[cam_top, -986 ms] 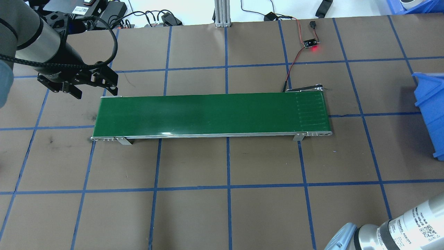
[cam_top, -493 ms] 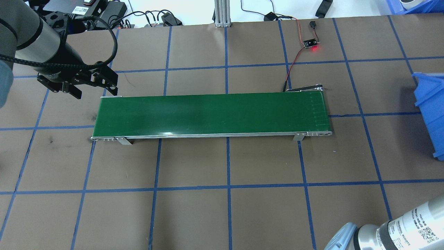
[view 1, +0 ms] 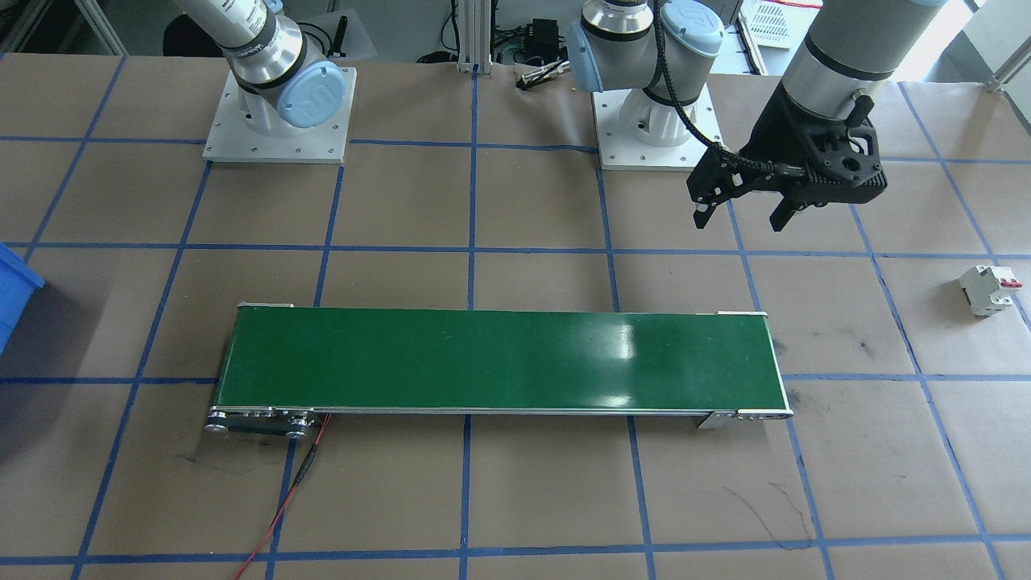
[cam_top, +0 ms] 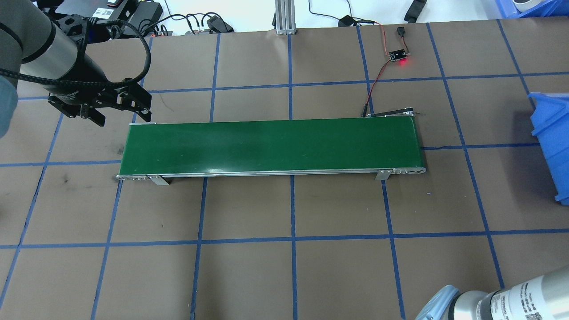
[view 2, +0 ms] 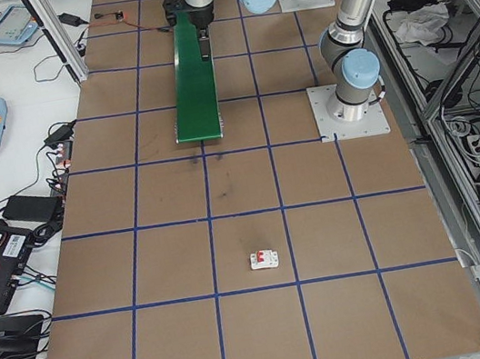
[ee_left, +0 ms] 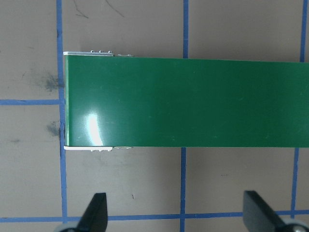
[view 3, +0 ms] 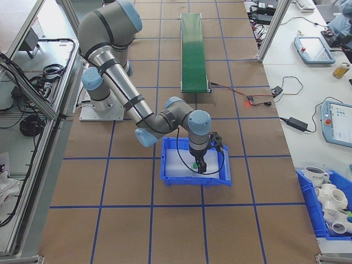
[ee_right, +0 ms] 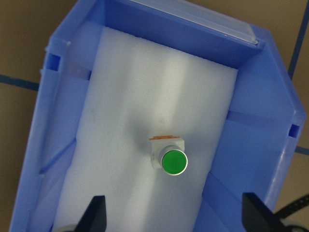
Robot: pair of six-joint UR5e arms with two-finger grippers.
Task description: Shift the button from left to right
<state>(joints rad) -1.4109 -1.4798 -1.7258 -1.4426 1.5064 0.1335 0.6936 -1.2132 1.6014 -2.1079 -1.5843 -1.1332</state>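
From across the bench [view 1: 515, 499], the left end effector [view 1: 741, 214] hangs above the paper just behind one end of the green conveyor belt [view 1: 499, 362], its fingers spread wide with nothing between them. The belt is bare. A white circuit breaker [view 1: 987, 290] with a red lever sits well off to that side, untouched. The corner of a blue bin [view 1: 12, 298] pokes in at the opposite edge.

From over the robot's shoulders, the same end effector hovers by the belt's left end, agape and empty, and the bin's edge shows at far right. No button on the belt here either.

From the left end of the bench, only the breaker lies in the foreground; the arms are small and far off.

From the right end, the right end effector [view 3: 197, 164] rises above the bin, over a speck of green.

The left wrist camera looks straight down on the empty belt end, its two fingertips [ee_left: 96, 212] set far apart.

The right wrist camera settles it: the button [ee_right: 169, 158] stands upright on white foam inside the bin, green cap up, and the right end effector's fingers are wide apart on either side of the frame, gripping nothing.

So by my reckoning the button has already reached the right side, and little looks left beyond drawing the arm clear.
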